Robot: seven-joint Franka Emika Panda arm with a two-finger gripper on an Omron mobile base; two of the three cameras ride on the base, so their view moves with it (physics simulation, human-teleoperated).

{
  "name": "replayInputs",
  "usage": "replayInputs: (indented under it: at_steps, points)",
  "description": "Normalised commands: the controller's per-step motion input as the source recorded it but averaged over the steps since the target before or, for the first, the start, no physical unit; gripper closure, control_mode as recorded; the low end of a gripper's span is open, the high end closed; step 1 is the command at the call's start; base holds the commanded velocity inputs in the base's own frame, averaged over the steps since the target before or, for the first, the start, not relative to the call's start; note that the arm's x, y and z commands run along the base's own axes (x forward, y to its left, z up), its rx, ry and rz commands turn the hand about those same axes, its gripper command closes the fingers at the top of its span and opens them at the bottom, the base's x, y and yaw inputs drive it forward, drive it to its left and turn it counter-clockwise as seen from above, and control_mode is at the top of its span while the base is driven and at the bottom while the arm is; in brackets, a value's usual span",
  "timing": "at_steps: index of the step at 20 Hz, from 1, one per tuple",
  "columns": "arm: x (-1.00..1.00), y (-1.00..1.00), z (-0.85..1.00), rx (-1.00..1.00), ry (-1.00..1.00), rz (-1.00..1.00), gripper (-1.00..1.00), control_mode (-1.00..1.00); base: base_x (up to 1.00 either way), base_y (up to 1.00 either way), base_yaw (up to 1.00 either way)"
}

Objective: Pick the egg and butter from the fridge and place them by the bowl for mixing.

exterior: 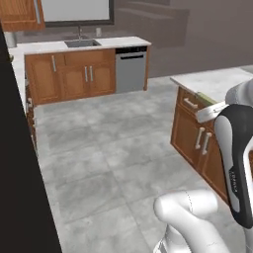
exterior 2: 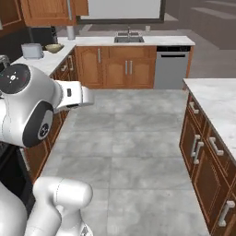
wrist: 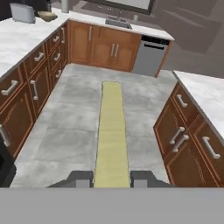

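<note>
In the hand view, my gripper point(wrist: 112, 179) is shut on the butter point(wrist: 111, 131), a pale yellow stick. It reaches out from between the two finger tips, over the grey floor. The bowl point(wrist: 46, 16) sits on the far left counter beside a toaster point(wrist: 22, 13). In the right base view the bowl point(exterior 2: 54, 47) is at the counter's corner, well ahead of my hand point(exterior 2: 76, 97). The egg and the fridge are out of view.
Wooden cabinets with white counters line the left and the back, holding a sink point(exterior 2: 128, 39) and a dishwasher point(exterior 2: 171, 67). An island counter point(exterior 2: 216, 99) stands on the right. Open tiled floor point(exterior 2: 129, 138) lies between them.
</note>
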Motion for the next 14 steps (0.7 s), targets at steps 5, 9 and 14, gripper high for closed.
replayInputs:
  at_steps: [5, 9, 14]
  points:
    - [0.00, 0.00, 0.00, 0.00, 0.00, 0.00, 1.00, 1.00, 1.00, 0.00, 0.19]
    - [0.00, 0.00, 0.00, 0.00, 0.00, 0.00, 1.00, 1.00, 1.00, -0.13, 0.10]
    - [0.00, 0.00, 0.00, 0.00, 0.00, 0.00, 1.00, 1.00, 1.00, -0.42, 0.02]
